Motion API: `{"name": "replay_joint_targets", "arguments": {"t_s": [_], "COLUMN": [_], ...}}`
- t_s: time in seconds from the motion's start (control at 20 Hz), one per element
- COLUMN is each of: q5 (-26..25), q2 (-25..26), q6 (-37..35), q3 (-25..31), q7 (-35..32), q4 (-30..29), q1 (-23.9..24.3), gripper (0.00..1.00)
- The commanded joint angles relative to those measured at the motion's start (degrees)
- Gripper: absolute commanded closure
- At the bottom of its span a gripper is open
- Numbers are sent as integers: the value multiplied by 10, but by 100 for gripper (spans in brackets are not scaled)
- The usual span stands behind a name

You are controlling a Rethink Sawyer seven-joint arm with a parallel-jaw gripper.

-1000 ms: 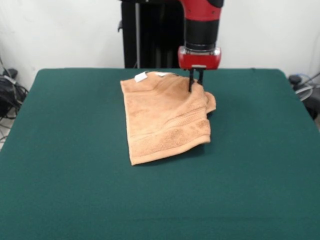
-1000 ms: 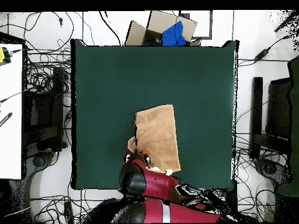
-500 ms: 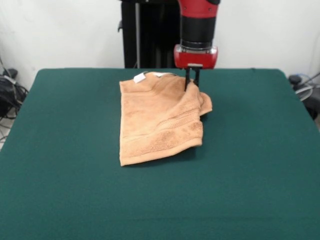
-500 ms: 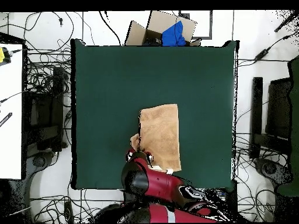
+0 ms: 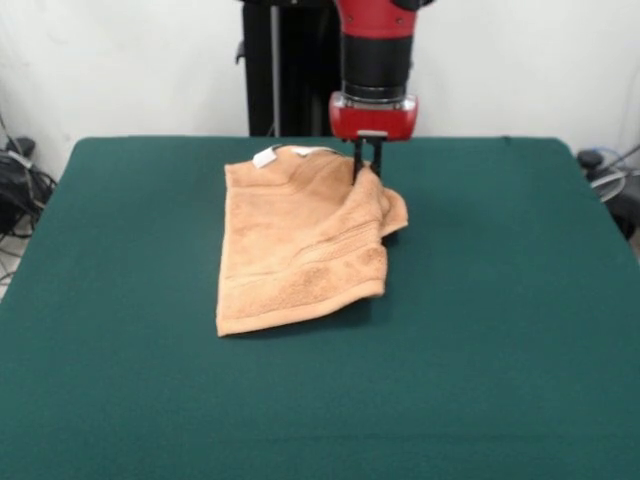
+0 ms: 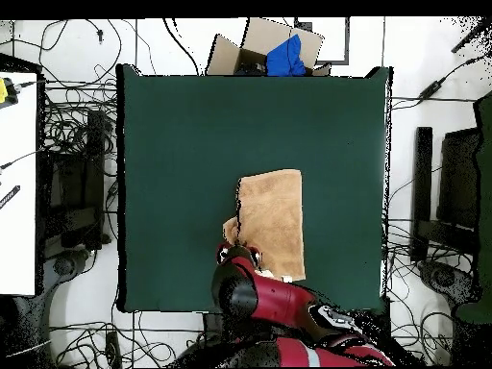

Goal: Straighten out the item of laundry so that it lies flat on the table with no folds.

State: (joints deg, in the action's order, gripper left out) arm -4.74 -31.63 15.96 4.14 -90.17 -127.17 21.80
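The item of laundry, an orange-tan towel, lies folded over on the green table, with a white tag at its far edge. My gripper hangs from the red arm at the towel's far right part and is shut on a raised fold of it. That pinched fold stands up and a lobe of cloth hangs off to the right. In the overhead view the arm covers the gripper and the towel's near end.
A cardboard box with blue cloth sits beyond the table's far edge in the overhead view. Cables and equipment lie around the table on the floor. Green surface extends widely to the left, right and front of the towel in the front view.
The gripper has moved left in the front view, dragging the whole towel with it. In the overhead view the towel has shifted right.
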Motion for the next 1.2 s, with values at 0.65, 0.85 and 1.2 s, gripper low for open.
{"name": "replay_joint_targets", "arguments": {"t_s": [0.65, 0.85, 1.2], "q5": [-63, -65, -60], "q2": [36, 41, 35], "q6": [-60, -57, -52], "q3": [20, 19, 15], "q7": [-52, -62, -70], "q4": [119, 120, 117], "q1": [43, 37, 26], "gripper": [100, 100, 100]}}
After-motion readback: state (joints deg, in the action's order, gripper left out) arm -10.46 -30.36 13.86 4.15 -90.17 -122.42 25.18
